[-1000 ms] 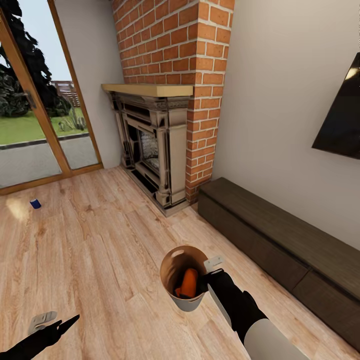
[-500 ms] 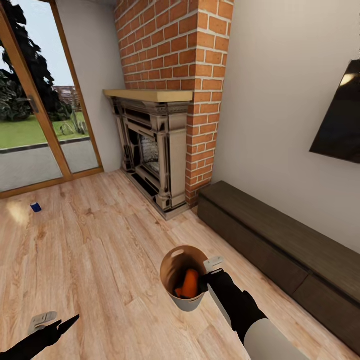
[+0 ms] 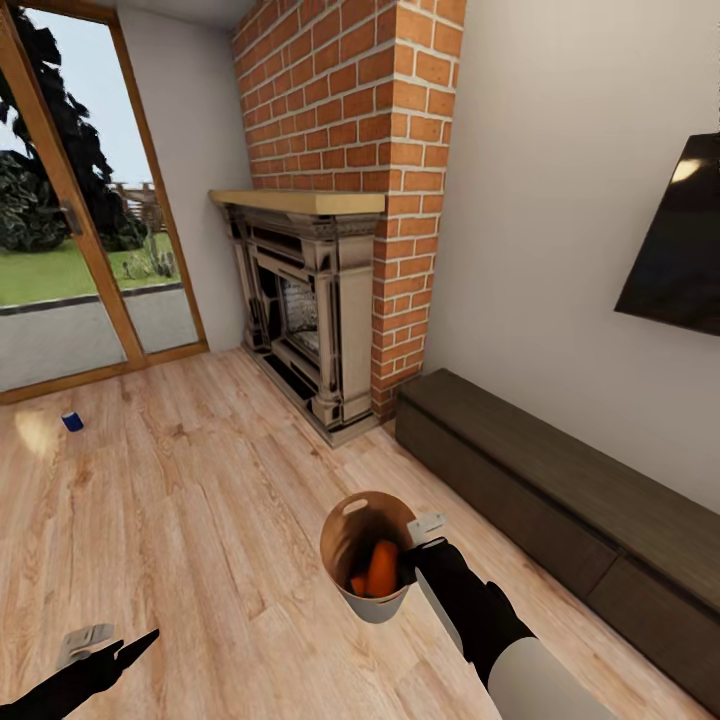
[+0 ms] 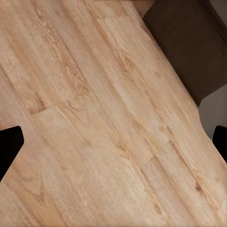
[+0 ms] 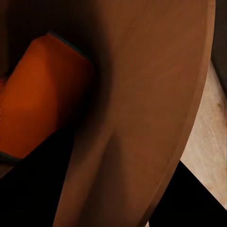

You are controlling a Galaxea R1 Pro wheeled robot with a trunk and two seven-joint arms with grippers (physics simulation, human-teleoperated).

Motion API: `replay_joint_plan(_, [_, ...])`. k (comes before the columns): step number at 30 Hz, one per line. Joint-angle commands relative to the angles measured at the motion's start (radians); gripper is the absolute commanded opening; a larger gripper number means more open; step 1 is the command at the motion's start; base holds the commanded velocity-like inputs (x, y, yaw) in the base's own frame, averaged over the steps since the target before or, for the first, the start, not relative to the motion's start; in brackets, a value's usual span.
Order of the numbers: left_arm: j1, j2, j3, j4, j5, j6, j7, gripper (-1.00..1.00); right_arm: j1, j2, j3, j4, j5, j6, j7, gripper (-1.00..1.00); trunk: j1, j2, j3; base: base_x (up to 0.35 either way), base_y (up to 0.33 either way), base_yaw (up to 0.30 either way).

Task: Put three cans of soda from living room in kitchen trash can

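My right gripper (image 3: pixel 419 537) is shut on the rim of the tash can (image 3: pixel 345 535), holding it in the air in front of me above the wood floor. Inside it lie two orange cans of soda (image 3: pixel 380 567); the right wrist view shows one orange can (image 5: pixel 38 99) against the brown inner wall (image 5: pixel 151 94). A dark blue can of soda (image 3: pixel 72 421) stands on the floor far to the left, near the glass doors. My left gripper (image 3: pixel 110 642) hangs low at the left, open and empty, with bare floor between its fingers (image 4: pixel 9 146).
A red brick fireplace (image 3: pixel 320 300) stands ahead. To its right a long dark low cabinet (image 3: pixel 560 490) runs along the wall under a wall TV (image 3: pixel 680 250). Wood-framed glass doors (image 3: pixel 70 250) fill the left. Open plank floor (image 3: pixel 200 500) lies between me and the blue can.
The whole picture has shifted a little, so the camera has moved. Both arms and the held bin keep their place in the view. The orange cans have settled slightly in the bin.
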Motion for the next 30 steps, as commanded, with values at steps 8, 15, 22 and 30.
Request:
replay_joint_plan(8, [0.0,0.0,0.0,0.0,0.0,0.0,-0.001,1.0,0.0,0.0,0.0,-0.001,-0.001,-0.001,0.002,-1.0,0.0,0.0,0.013,0.0,0.0,0.0])
replay_joint_plan(15, [0.0,-0.001,0.0,0.0,0.0,0.0,-0.001,1.0,0.0,0.0,0.0,-0.001,-0.001,-0.001,0.002,-1.0,0.0,0.0,0.025,0.0,0.0,0.0])
replay_joint_plan(22, [0.0,-0.001,0.0,0.0,0.0,0.0,-0.001,1.0,0.0,0.0,0.0,-0.001,-0.001,-0.001,0.002,-1.0,0.0,0.0,0.036,0.0,0.0,0.0])
replay_joint_plan(30, [0.0,-0.001,0.0,0.0,0.0,0.0,-0.001,1.0,0.0,0.0,0.0,-0.001,-0.002,-0.001,0.002,-1.0,0.0,0.0,0.048,0.026,0.025,0.0])
